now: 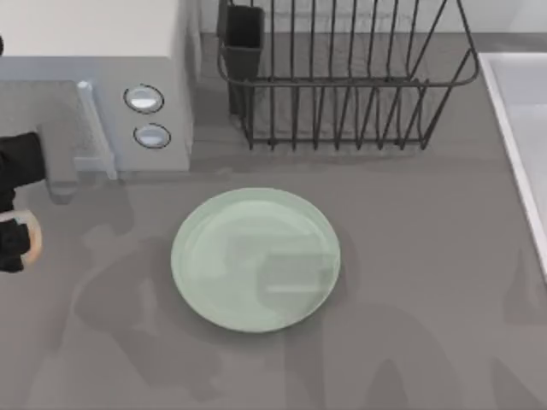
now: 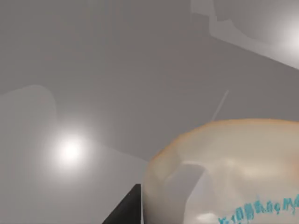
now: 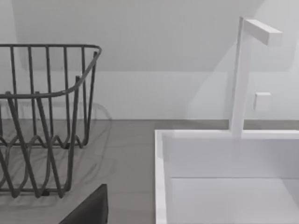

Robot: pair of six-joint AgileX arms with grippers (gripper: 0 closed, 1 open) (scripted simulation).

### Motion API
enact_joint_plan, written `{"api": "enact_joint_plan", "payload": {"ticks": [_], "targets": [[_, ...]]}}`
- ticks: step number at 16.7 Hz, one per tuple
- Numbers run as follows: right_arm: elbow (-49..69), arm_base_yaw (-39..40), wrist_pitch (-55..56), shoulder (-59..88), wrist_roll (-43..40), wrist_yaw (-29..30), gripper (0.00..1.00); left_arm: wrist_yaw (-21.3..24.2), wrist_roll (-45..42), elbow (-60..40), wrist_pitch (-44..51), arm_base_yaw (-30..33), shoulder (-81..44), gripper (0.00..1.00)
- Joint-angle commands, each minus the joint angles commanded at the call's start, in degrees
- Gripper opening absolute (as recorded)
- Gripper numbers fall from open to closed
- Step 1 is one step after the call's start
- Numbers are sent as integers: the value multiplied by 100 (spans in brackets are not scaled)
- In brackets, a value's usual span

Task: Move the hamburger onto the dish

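Note:
The hamburger [image 1: 32, 237] is a cream-tan lump at the far left edge of the table, well left of the dish. My left gripper [image 1: 12, 243] is shut on it, black fingers around the bun. In the left wrist view the hamburger [image 2: 224, 168] looms very close, with one dark finger [image 2: 127, 211] beside it. The dish [image 1: 255, 259], a large pale green plate, lies flat in the middle of the table with nothing on it. A dark finger [image 3: 88, 210] of my right arm shows in the right wrist view, facing the sink.
A black wire dish rack [image 1: 342, 81] stands behind the dish. A white appliance [image 1: 94, 77] with two round knobs sits at the back left. A white sink [image 1: 521, 137] with a faucet [image 3: 243, 74] lines the right side.

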State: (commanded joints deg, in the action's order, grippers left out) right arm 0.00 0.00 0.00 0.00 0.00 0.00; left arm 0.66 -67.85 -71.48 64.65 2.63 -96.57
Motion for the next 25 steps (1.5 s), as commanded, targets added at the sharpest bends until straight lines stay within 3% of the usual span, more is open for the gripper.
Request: {"api": "enact_joint_plan", "payload": {"ticks": [5,8,20,25], "targets": [[0,0,0,0,0,0,100,-1,-85,-15,3,53,-59,0],[0,0,0,0,0,0,100,4,-639,-258,126,397,-309,0],[0,0,0,0,0,0,100,-2,-5705,-2586,692,2660,-2248,0],[0,0,0,0,0,0,100,-14,-7159,-3239,765,3369,-2699,0]]}}
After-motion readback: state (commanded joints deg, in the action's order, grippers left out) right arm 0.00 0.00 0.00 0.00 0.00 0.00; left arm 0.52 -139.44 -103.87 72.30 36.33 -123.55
